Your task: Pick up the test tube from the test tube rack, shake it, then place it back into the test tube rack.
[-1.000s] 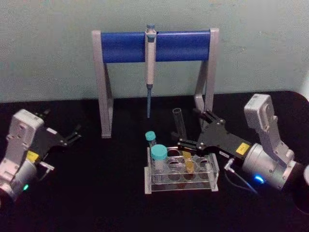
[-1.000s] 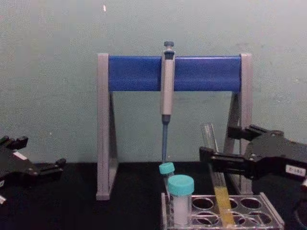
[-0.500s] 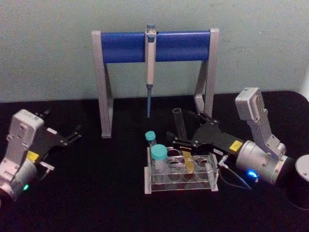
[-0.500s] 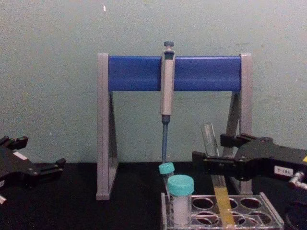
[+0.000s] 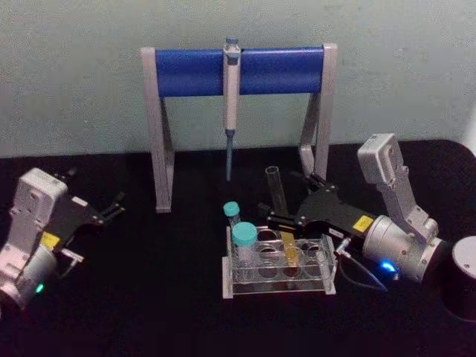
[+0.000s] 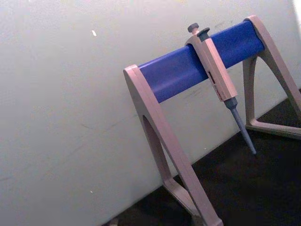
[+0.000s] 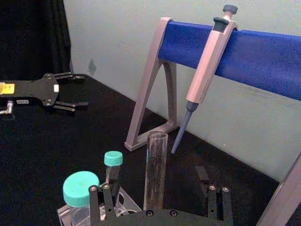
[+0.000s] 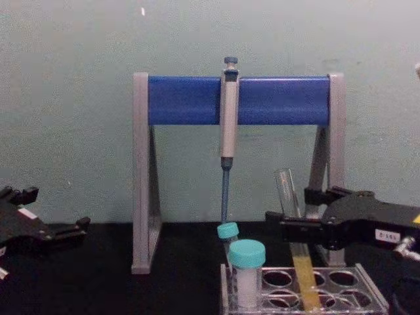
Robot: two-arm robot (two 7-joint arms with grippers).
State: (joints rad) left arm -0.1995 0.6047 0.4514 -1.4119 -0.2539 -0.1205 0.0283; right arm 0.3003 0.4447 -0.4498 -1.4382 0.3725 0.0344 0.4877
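The test tube (image 5: 277, 190) is a long clear glass tube with yellow liquid low down. It stands slightly tilted in the clear test tube rack (image 5: 229, 281) at the table's middle. In the chest view the test tube (image 8: 287, 190) rises well above the rack. My right gripper (image 5: 277, 213) is open and straddles the tube just above the rack, one finger on each side. In the right wrist view the test tube (image 7: 155, 169) stands between the spread fingers (image 7: 101, 200), not touched by them. My left gripper (image 5: 110, 208) rests open at the far left of the table.
A grey-and-blue stand (image 5: 238, 71) with a hanging pipette (image 5: 231, 97) spans the back. Two teal-capped tubes (image 5: 244, 236) stand at the rack's left end. A dark cylinder (image 5: 465, 286) sits at the right edge. The black table (image 5: 149, 297) lies bare at front left.
My right gripper has slid left and lowered, bringing its open fingers to either side of the tube. The tube, rack and left arm have stayed put.
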